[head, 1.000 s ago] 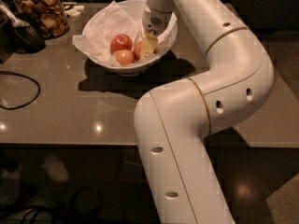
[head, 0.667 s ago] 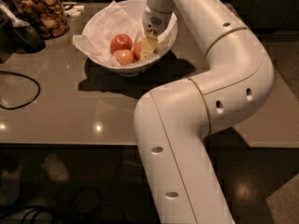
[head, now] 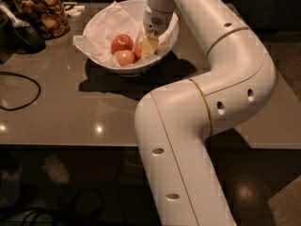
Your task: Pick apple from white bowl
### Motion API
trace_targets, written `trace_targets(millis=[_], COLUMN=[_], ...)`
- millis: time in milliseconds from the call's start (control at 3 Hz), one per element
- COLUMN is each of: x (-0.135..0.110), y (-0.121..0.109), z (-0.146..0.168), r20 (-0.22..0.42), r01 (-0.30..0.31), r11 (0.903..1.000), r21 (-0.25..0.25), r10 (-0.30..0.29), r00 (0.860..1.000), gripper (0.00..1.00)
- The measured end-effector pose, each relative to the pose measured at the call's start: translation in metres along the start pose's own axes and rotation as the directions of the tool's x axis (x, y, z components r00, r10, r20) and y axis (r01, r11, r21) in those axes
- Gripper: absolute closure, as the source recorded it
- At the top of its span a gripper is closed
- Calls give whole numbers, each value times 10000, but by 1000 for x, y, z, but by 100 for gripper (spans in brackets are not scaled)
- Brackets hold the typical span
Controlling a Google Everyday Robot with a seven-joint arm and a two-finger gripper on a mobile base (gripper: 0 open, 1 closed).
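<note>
White glazed and deep, the white bowl [head: 162,55] sits toward the far side of the grey-brown table [head: 70,119], lined with crumpled white paper [head: 101,29] that spills over its left rim. I count three apples inside. The apple [head: 137,51] I am after is the orange-red one on the right of the group, partly hidden from me. A deeper red apple [head: 122,42] lies to its left and a little farther back, and a paler peach-orange apple [head: 124,58] lies nearest me; the three look packed close together.

My gripper [head: 149,47] is down inside the bowl, its pale yellowish tip right against the right side of the orange-red apple. It is closed, but I cannot tell from here whether it is gripping the fruit. The white arm [head: 211,84] rises from the near edge, bends right, then reaches back over the bowl's right rim.

At the far left stands a glass jar [head: 44,13] of brown snacks, with a dark object [head: 26,34] just beside it. A black cable [head: 21,91] loops across the left part of the table.
</note>
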State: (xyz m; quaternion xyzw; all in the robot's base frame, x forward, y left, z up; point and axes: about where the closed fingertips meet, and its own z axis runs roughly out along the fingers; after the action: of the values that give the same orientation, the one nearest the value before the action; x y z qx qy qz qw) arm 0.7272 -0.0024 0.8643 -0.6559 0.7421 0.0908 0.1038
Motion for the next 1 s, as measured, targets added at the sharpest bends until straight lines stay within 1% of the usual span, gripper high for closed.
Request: trace_targets(millis=[333, 667, 1000], x=[1, 4, 4], y=[-4, 3, 17], z=[-19, -45, -69], r20=[253, 427, 528], r01=[-93, -110, -108], r11=[9982, 9938, 9895], r21=[601, 1110, 1441], r10=[78, 63, 32], r00=[9996, 9991, 9986], gripper=[100, 100, 100])
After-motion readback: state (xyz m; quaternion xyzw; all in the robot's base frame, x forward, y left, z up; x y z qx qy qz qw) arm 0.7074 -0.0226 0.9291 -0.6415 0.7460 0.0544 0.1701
